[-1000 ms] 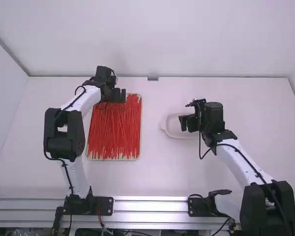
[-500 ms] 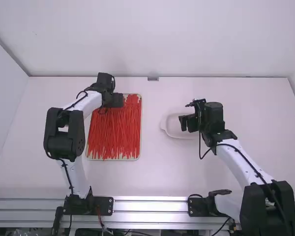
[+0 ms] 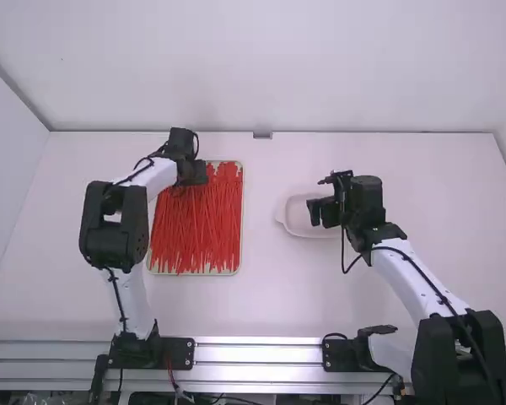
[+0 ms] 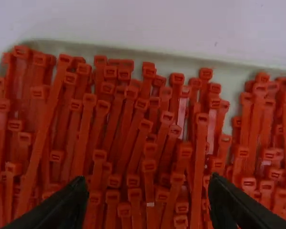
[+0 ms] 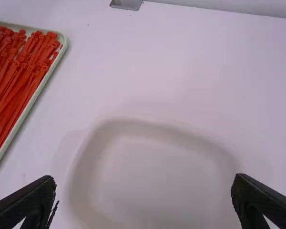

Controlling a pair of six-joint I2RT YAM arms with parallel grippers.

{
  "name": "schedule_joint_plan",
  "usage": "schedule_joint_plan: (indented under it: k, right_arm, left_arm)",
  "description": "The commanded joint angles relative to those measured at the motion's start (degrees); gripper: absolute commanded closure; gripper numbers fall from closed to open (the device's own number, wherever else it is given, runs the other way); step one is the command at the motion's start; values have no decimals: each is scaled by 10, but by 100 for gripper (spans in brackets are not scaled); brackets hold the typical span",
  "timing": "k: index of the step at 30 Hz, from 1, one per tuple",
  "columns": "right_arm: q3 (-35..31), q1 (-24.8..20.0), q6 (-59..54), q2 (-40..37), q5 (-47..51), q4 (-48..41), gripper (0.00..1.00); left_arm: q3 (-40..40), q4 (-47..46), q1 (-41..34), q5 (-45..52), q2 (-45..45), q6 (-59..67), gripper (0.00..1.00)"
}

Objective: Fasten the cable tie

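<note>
A white table [image 3: 455, 211] under pale walls carries a flat pale tray [image 3: 241, 240] toward nine o'clock of its middle, heaped with orange-red cable ties [image 3: 198, 224]. They are thin straight strips, each ending in a small square head, lying loose and overlapping. Their long axes run from twelve to six o'clock along the tray, and the heads seem mostly bunched at the twelve o'clock end. The left gripper [image 3: 191, 173] hangs over that end, fingers part open just above the heads, gripping nothing that I can make out. At three o'clock of the tray sits a shallow white dish [image 3: 293, 215]; the right gripper [image 3: 320, 209] hovers above it, fingers wide apart and empty.
</note>
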Motion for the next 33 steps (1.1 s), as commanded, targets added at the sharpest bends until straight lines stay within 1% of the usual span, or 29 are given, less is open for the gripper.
schedule_joint_plan:
  k: [1,6,11,14,16,18,30,32,33]
  right_arm:
    - [20,2,-1,3,0,-1,2]
    - [20,2,-3,3,1,-1,2]
    - [20,2,-12,3,0,-2,2]
    - [20,2,-12,3,0,-1,2]
    - [20,2,-12,3,2,0,2]
    - [20,2,-12,3,3,-1,2]
    - [20,-10,-16,3,0,-3,2]
    - [20,-10,-16,3,0,-3,2]
    - [20,-8,-16,3,0,-3,2]
  left_arm:
    - [-3,0,-5,-6,17,-8,34]
    - [-3,9,-5,-7,20,-16,35]
    - [-3,18,-5,-7,20,-21,39]
    - [-3,24,-5,-8,20,-21,44]
    - [-3,29,-5,-9,20,-21,51]
    - [-3,32,-4,-8,20,-21,54]
    - [-3,45,-4,-8,29,-29,55]
    - [-3,48,-4,-9,29,-29,56]
    - [-3,48,-4,-9,29,-29,60]
